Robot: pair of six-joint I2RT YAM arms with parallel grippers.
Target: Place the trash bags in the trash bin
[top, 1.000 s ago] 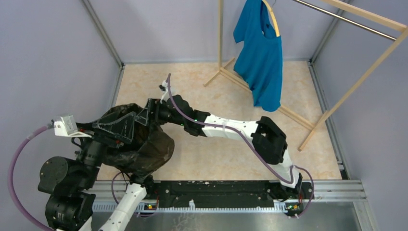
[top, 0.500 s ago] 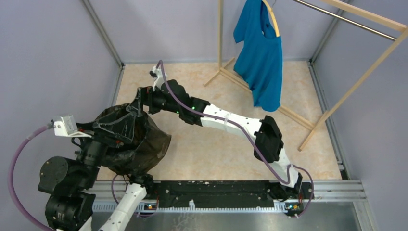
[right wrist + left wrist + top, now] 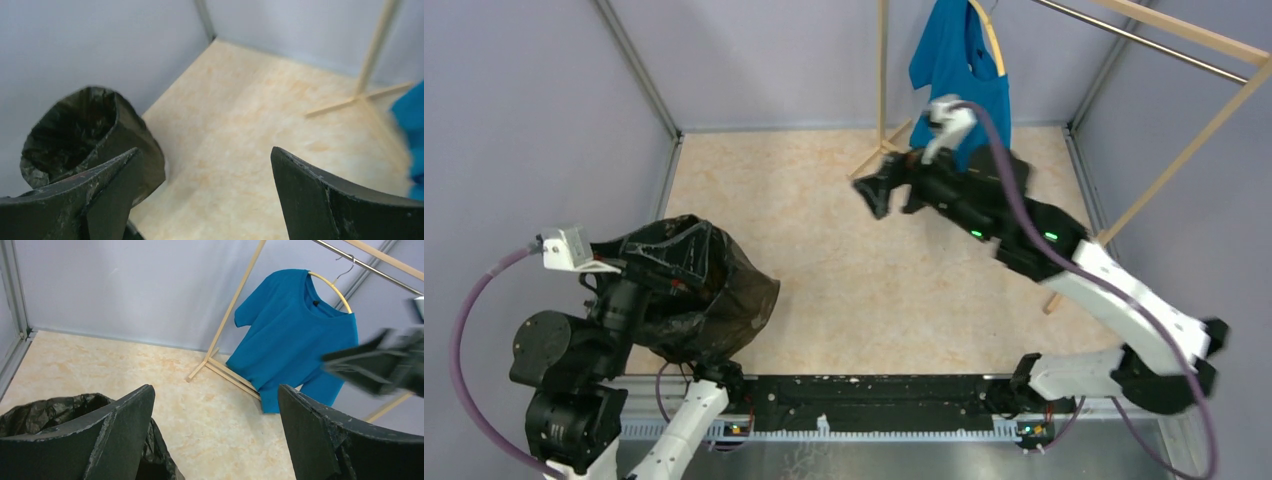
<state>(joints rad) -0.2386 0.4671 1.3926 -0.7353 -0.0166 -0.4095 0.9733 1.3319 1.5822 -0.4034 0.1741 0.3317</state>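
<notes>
The black trash bag [image 3: 724,295] stands upright at the left of the floor with its mouth open; it also shows in the left wrist view as the bag [image 3: 50,410] and in the right wrist view as the bag [image 3: 75,125]. It covers whatever is under it, so the trash bin is hidden. My left gripper [image 3: 669,262] hovers over the bag's near rim, open, with nothing between its fingers [image 3: 215,387]. My right gripper [image 3: 876,192] is raised mid-floor, well right of the bag, open and empty [image 3: 205,150].
A blue T-shirt [image 3: 944,55] hangs on a wooden rack [image 3: 1164,180] at the back right, just behind my right wrist. The rack's floor legs [image 3: 1024,235] cross the right side. Grey walls enclose the beige floor [image 3: 824,290].
My right arm has left the bag's rim and swung up and right toward the rack, its jaws opening. The left jaws opened wider above the bag, which stays in place.
</notes>
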